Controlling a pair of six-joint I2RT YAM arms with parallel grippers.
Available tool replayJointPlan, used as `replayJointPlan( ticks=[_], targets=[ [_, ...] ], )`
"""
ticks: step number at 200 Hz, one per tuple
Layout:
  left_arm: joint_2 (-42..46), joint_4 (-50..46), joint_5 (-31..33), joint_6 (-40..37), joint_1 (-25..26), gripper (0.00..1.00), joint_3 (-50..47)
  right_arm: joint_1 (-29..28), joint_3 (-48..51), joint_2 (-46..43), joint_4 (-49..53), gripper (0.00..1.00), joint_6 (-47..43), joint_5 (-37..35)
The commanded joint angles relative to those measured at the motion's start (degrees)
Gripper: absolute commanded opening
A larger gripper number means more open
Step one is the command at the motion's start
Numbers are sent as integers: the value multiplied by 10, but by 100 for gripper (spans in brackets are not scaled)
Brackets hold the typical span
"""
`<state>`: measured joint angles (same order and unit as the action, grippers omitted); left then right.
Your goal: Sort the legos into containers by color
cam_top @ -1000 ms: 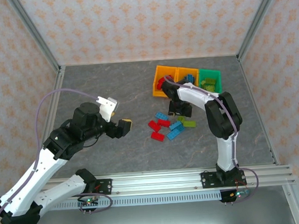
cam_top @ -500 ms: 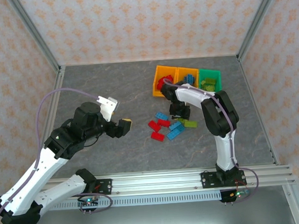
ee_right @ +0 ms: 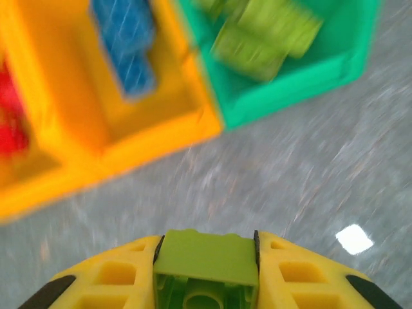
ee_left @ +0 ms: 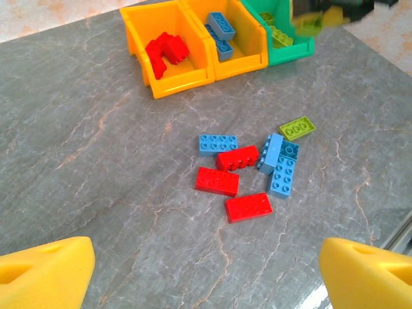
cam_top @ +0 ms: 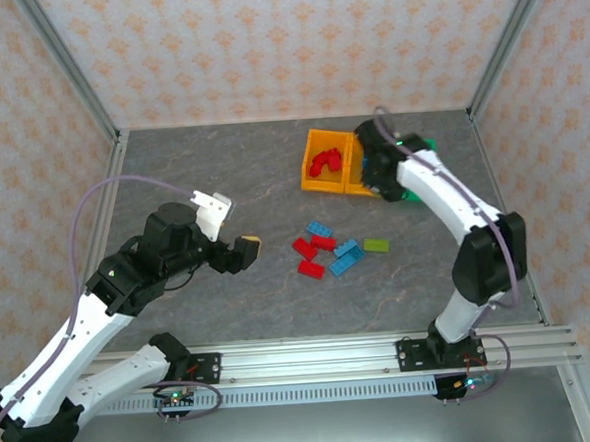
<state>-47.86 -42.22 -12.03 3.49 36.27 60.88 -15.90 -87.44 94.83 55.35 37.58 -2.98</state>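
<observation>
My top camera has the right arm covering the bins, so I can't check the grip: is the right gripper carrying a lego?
Observer: Yes. The right wrist view shows the right gripper shut on a yellow-green lego, with the green bin ahead of it.
Operator: What's in the middle bin under the arm?
Observer: The left wrist view shows blue legos in the middle orange bin.
Operator: And the left gripper, is it free?
Observer: Its wrist view shows the left gripper open, fingers wide apart and nothing between them.
</observation>
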Motion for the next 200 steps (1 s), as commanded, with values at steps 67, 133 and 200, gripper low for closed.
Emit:
replayJointPlan(
  ticks=[67,133,200],
  targets=[
    [2,22,-15,-17,2,100,-6,161,-342,275,76,70,-50,69],
    [-8,47,-8,-3,2,100,-23,83,-67,43,26,76,-47,84],
    [-20,65,-48,-14,2,100,-37,-176,261,-231,-16,75,182,82]
  ],
)
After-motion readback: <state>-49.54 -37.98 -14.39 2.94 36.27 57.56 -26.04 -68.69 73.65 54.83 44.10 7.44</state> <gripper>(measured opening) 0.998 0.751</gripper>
